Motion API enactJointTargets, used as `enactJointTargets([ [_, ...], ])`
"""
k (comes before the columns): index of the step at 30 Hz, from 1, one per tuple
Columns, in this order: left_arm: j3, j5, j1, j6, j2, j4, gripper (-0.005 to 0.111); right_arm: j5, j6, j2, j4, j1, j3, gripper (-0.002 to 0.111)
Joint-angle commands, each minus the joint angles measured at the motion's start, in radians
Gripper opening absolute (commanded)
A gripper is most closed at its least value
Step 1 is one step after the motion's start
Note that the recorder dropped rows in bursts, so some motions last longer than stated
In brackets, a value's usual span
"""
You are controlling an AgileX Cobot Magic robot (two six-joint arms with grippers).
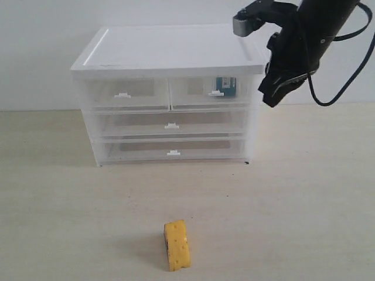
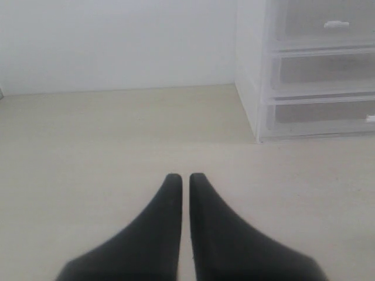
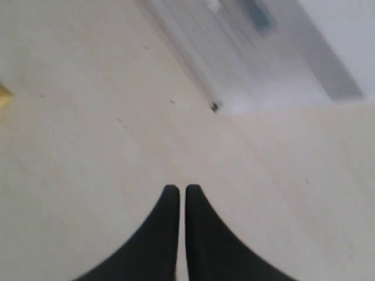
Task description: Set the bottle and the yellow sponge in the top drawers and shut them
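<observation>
Left gripper (image 2: 185,175), right gripper (image 3: 181,188) clenched, empty; bottle (image 1: 225,85) in top drawer (image 1: 193,89); yellow sponge (image 1: 176,244) on table (image 1: 304,193).

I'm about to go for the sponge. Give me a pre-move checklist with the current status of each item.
1. Bottle inside the top right drawer: ok, it shows through the translucent front.
2. Top right drawer closed: ok.
3. Top left drawer open for the sponge: not ok, it is shut.
4. Yellow sponge free to grasp: ok, it lies alone on the table in front of the drawer unit.
5. Left gripper open for a grasp: not ok, it is shut and empty.
6. Right gripper open for a grasp: not ok, it is shut and empty.
</observation>
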Motion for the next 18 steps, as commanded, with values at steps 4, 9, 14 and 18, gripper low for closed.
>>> enactJointTargets([
  [4,0.004,-0.001,0.004,-0.001,-0.003,-0.007,0.004,0.007,0.403,-0.042,-0.201,-0.081,-0.004,0.001],
  [9,0.004,-0.001,0.004,-0.001,-0.003,-0.007,0.004,0.007,0.628,-0.082,-0.199,-0.216,-0.004,0.001],
  [14,0.004,-0.001,0.004,-0.001,-0.003,-0.007,0.004,0.007,0.655,-0.148,-0.202,-0.272,-0.004,0.001],
  [18,0.004,-0.001,0.004,-0.001,-0.003,-0.007,0.004,0.007,0.662,-0.218,-0.221,-0.278,0.004,0.001],
])
